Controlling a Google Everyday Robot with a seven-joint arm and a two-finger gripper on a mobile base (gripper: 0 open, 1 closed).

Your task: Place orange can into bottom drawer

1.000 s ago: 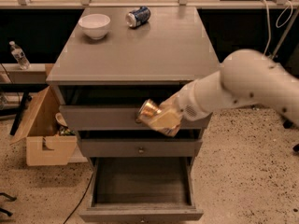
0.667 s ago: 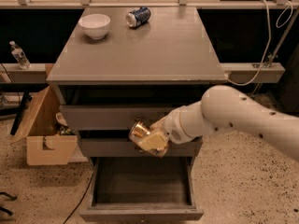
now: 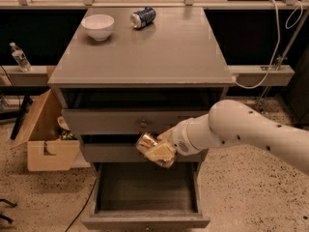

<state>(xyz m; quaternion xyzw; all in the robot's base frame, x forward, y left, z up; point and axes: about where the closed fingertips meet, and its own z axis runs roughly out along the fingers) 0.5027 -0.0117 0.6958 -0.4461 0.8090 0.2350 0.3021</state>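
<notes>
The end effector (image 3: 161,153) has the orange can (image 3: 146,141) clamped tight, right above the open bottom drawer (image 3: 145,192), presumably so it goes straight in.

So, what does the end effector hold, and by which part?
The end effector holds the orange can by its side, above the open bottom drawer.

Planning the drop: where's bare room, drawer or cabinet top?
Bottom drawer floor is bare wall to wall; claw holds the orange can over its rear. Cabinet top is free ahead of the white bowl and blue can; crowded only there.
</notes>
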